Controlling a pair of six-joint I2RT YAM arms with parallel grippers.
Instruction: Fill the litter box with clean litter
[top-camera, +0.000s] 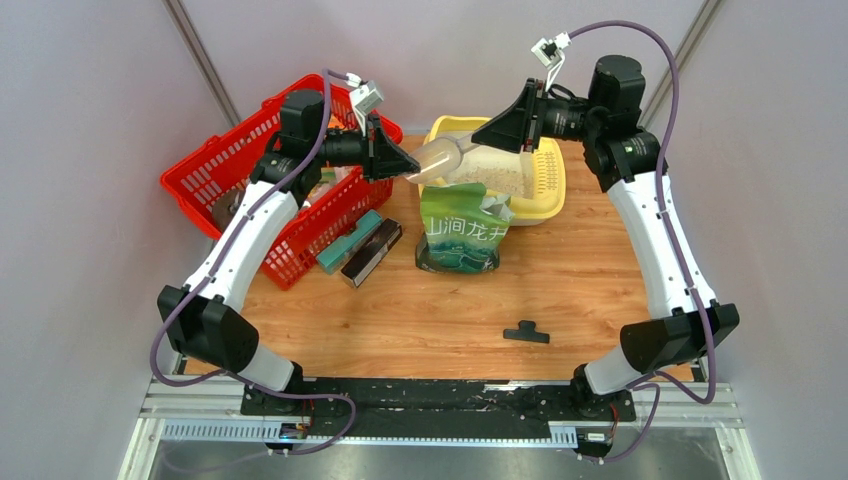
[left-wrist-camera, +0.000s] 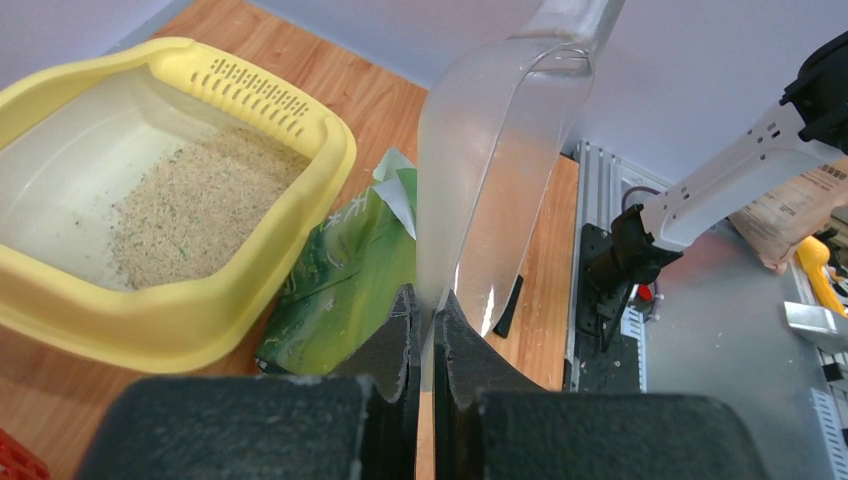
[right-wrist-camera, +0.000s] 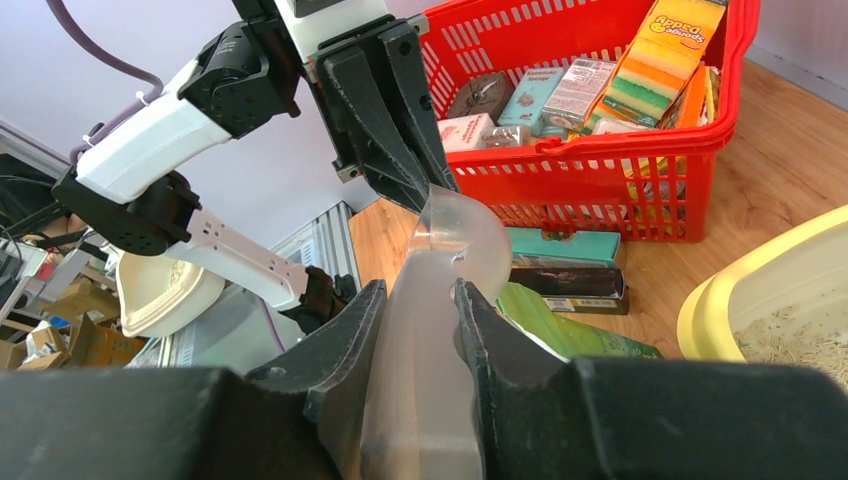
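Wooden table (top-camera: 420, 310) bears the litter box (top-camera: 555, 195), whose white basin holds a shallow spread of litter (top-camera: 500, 178). Just over the box's left edge hangs a clear scoop (top-camera: 440, 158), the left gripper (left-wrist-camera: 425, 300) clamped on its bowl end and the right gripper (right-wrist-camera: 418, 292) squeezing its handle above the box. A green bag (top-camera: 462, 235) leans against the box's near side, with a red basket (top-camera: 215, 175) well to its left.
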